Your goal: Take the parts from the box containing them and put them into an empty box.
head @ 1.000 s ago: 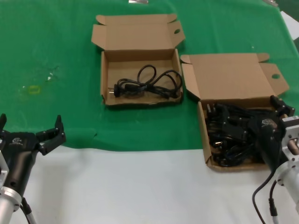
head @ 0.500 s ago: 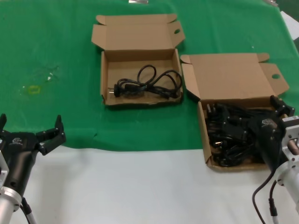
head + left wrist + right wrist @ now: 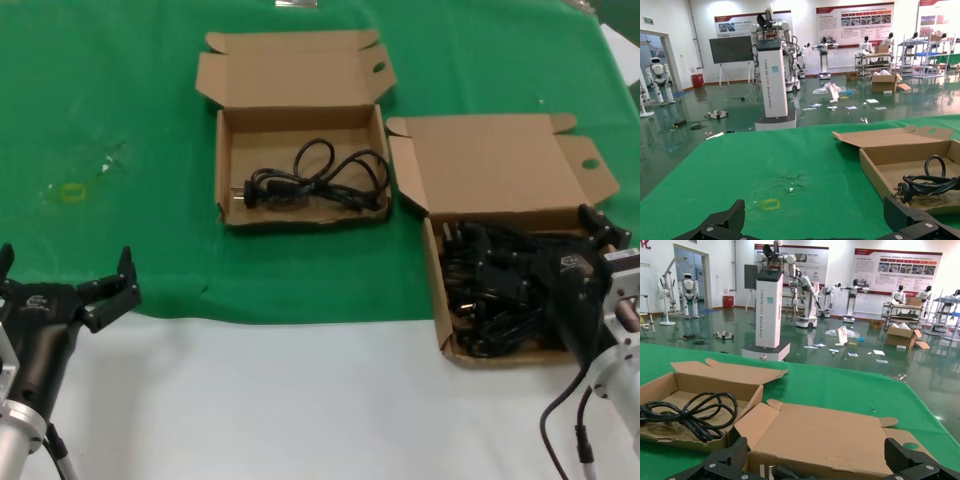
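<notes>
The box containing the parts (image 3: 490, 165) stands at the right with its lid folded back, and a heap of black power cords (image 3: 490, 300) fills it. My right gripper (image 3: 535, 248) hangs open low over that heap; in the right wrist view the gripper (image 3: 815, 467) frames the lid (image 3: 825, 440) with plug prongs (image 3: 762, 472) just below. The other box (image 3: 225, 160) sits farther back in the middle and holds one coiled cord (image 3: 310, 185), also seen as a cord (image 3: 690, 415) from the right wrist. My left gripper (image 3: 62, 265) waits open at the near left.
A green cloth (image 3: 120, 100) covers the far part of the table and bare white table (image 3: 300, 400) runs along the near edge. A small yellow mark (image 3: 72, 192) lies on the cloth at the left. The left wrist view shows the middle box (image 3: 900, 152) off to one side.
</notes>
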Tool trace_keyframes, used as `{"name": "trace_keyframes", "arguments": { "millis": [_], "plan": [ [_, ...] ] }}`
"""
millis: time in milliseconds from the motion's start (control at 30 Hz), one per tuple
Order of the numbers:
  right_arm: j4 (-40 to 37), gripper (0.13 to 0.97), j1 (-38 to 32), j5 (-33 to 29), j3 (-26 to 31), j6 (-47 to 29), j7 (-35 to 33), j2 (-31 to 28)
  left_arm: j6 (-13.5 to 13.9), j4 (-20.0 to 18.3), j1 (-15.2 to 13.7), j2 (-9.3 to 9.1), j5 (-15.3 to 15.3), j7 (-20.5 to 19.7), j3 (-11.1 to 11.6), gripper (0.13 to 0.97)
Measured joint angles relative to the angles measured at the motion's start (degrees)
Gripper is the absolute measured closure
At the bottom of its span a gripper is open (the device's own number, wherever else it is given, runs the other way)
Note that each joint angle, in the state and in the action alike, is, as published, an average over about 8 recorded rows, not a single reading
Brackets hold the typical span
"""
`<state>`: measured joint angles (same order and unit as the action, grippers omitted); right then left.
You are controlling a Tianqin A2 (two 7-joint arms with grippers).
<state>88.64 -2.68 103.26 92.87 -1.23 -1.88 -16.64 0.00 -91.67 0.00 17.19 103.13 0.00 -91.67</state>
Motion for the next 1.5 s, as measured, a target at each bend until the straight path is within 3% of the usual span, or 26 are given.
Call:
{"name": "trace_keyframes", "arguments": {
  "millis": [1500],
  "plan": [
    [0.0,0.129,0.0,0.0,0.0,0.0,0.0,0.0,0.0,0.0,0.0,0.0,0.0,0.0,0.0,0.132]
  ]
}}
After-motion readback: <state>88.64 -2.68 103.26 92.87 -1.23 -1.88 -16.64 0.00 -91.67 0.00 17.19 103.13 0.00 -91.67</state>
